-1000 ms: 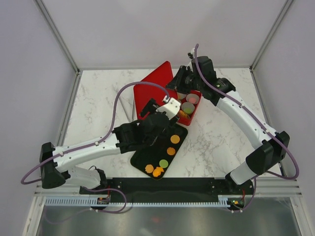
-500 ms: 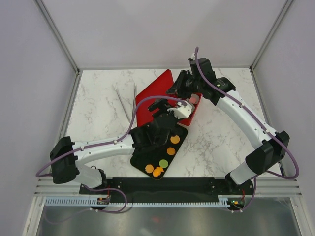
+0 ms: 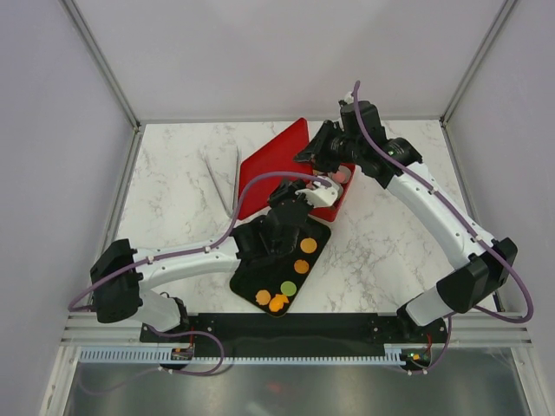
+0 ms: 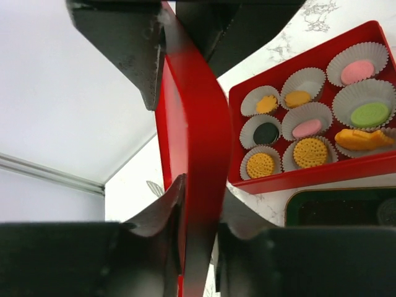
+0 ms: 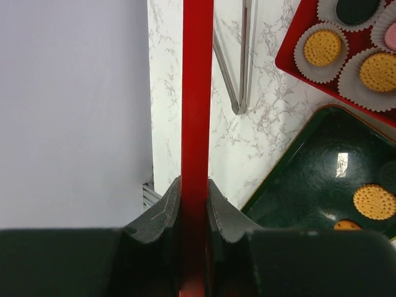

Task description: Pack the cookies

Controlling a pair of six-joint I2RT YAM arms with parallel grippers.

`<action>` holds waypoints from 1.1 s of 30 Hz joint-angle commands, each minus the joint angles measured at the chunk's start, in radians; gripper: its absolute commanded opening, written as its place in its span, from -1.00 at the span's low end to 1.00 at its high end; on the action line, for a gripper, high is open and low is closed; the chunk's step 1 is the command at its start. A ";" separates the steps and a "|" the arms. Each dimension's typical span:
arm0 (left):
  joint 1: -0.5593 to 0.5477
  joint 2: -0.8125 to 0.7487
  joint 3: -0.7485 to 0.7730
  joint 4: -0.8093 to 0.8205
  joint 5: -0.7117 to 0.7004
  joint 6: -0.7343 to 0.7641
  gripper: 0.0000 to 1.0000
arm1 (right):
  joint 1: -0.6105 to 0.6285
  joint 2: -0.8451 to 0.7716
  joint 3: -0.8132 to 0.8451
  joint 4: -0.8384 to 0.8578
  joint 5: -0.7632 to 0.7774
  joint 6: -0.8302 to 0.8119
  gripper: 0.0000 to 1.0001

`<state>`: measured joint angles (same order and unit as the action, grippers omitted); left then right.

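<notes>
Cookies (image 4: 311,151): box (image 4: 297,176) mostly filled, several left on my tray (image 3: 260,279); left gripper (image 4: 198,207) and right gripper (image 5: 195,198) each clamped on lid (image 4: 192,124)

Round cookies (image 4: 310,152) in red box (image 4: 291,177)

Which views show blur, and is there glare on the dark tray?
Left wrist: the red lid near the lens and the left gripper closed on it look soft, while the cookies in the red box are sharp. Right wrist: a white glare patch sits on the dark tray; the right gripper looks fairly sharp. Top external: even light, soft shadows.
</notes>
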<state>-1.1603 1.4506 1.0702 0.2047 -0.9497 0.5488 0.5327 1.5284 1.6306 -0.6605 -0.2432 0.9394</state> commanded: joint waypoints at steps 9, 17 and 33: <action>0.014 -0.032 0.088 -0.013 0.091 -0.078 -0.95 | 0.000 -0.079 -0.006 0.084 -0.005 0.012 -0.24; 0.014 -0.059 0.079 -0.079 0.164 -0.170 -0.95 | -0.002 -0.094 0.090 0.098 0.079 -0.062 0.81; 0.316 -0.223 0.083 -0.154 0.545 -0.869 -0.95 | -0.332 -0.287 -0.191 0.329 -0.126 -0.001 0.96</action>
<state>-0.8509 1.2800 1.1084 -0.0273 -0.5045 -0.0795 0.2070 1.3235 1.5856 -0.4549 -0.2710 0.8917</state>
